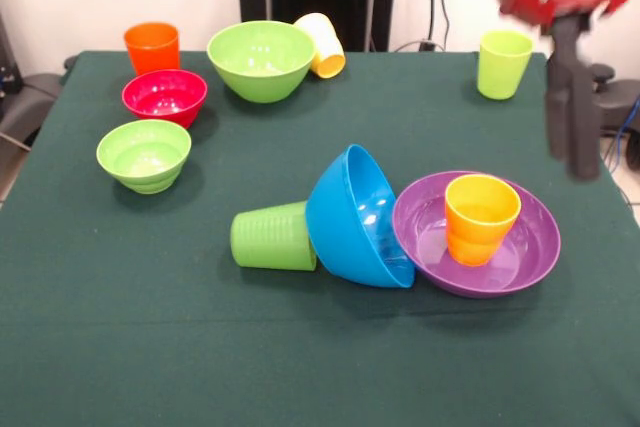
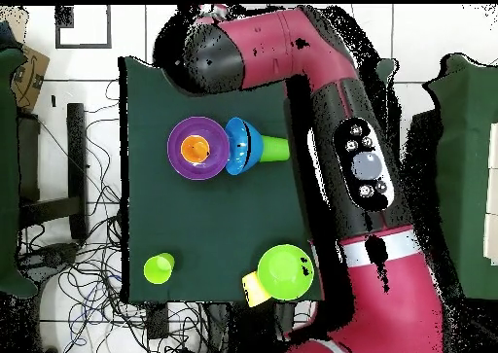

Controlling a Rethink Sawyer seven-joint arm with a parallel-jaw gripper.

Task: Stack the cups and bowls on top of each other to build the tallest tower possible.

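Observation:
A wide purple bowl (image 1: pixel 533 243) (image 2: pixel 177 133) holds an upright orange-yellow cup (image 1: pixel 481 217) (image 2: pixel 197 150). Against its left rim leans a blue bowl (image 1: pixel 350 217) (image 2: pixel 241 145), tipped on its side. A ribbed green cup (image 1: pixel 272 237) (image 2: pixel 278 149) lies on its side against that bowl. My gripper (image 1: pixel 578 159) hangs dark and blurred above the table's right edge, nearer the front camera than the purple bowl and apart from every cup and bowl. The overhead view hides it under the red arm (image 2: pixel 321 87).
At the back left stand an orange cup (image 1: pixel 152 47), a small red bowl (image 1: pixel 165 97) and a small lime bowl (image 1: pixel 145 155). A large lime bowl (image 1: pixel 261 59) (image 2: pixel 284 269) has a pale yellow cup (image 1: pixel 322 44) (image 2: pixel 253 289) lying beside it. A yellow-green cup (image 1: pixel 503 63) (image 2: pixel 159 266) stands back right.

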